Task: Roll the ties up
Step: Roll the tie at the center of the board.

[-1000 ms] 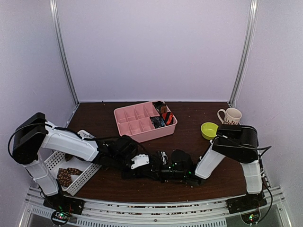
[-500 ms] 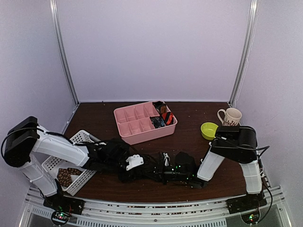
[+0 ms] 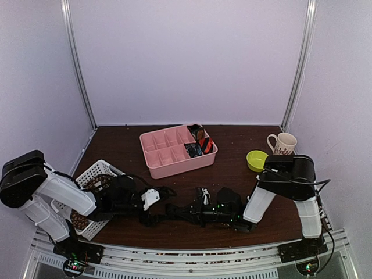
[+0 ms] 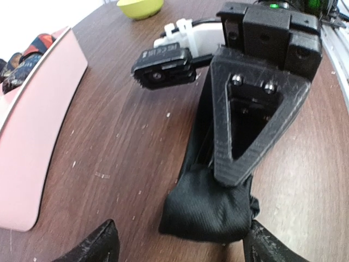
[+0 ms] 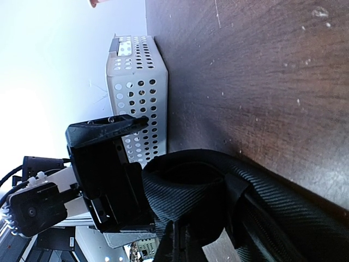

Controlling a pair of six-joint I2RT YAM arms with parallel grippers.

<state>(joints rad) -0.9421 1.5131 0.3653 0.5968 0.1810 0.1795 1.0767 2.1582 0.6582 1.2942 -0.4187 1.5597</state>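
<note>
A plain black tie lies on the dark table between my two grippers; it also shows in the top view. My right gripper is shut on the black tie, one triangular finger pressing down on its folded end. In the right wrist view the tie curls in a loop around that gripper. My left gripper is open, and the tie's folded end sits between its fingertips. It shows in the top view too.
A pink compartment tray at the back holds coiled ties. A white perforated basket at the left holds brown patterned ties. A yellow-green bowl and a mug stand at the right.
My left arm has drawn back to the left toward the basket, its gripper now at the tie's end. The right gripper has stayed almost still with the tie.
</note>
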